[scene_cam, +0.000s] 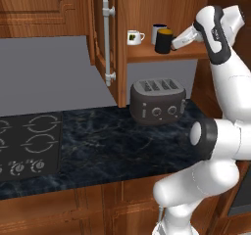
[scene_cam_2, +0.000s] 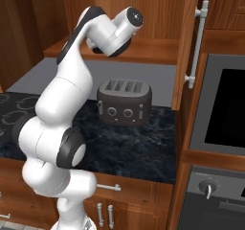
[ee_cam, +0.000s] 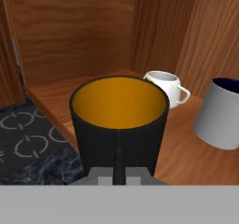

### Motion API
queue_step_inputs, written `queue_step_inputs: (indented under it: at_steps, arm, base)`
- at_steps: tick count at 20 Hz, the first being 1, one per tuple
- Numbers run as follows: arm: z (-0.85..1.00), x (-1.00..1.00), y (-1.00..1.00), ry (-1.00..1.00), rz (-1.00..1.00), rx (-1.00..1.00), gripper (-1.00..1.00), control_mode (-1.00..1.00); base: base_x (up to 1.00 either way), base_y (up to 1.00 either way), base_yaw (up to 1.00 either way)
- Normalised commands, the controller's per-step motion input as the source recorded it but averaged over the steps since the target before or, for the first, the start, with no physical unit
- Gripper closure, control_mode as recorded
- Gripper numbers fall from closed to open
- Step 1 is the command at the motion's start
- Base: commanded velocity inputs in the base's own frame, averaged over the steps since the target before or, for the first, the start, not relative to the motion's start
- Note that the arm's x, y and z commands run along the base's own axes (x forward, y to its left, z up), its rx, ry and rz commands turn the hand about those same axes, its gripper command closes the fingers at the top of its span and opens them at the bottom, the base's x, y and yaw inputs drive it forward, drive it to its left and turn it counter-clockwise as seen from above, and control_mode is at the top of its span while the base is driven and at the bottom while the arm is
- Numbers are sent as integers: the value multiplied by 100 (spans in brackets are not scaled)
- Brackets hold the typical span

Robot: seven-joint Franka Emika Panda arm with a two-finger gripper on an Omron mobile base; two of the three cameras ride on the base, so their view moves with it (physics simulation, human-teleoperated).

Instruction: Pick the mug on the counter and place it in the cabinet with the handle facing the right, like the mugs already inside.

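- the end effector (scene_cam: 172, 41) was closed tight on the handle of the black mug (scene_cam: 163, 41), reaching into the open cabinet (scene_cam: 147, 4).
- the mug was at the front edge of the cabinet shelf (scene_cam: 147, 54), upright; i could not tell if it touched the shelf.
- in the hand view its orange inside (ee_cam: 119, 101) faced the camera.
- a white mug (ee_cam: 167, 87) and a grey mug (ee_cam: 219, 113) stood deeper on the shelf.
- a toaster (scene_cam: 158, 101) stood on the dark tabletop (scene_cam: 98, 146) below.
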Motion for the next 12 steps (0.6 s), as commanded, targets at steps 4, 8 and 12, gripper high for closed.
queue_step_inputs:
  at_steps: [4, 8, 12]
  arm:
    - [-8, 13, -3, 0, 0, 0, 100, -100]
    - [-8, 17, 0, 0, 0, 0, 100, -100]
    - [-7, 25, 0, 0, 0, 0, 100, -100]
  base:
    - [0, 0, 0]
    - [0, 0, 0]
    - [0, 0, 0]
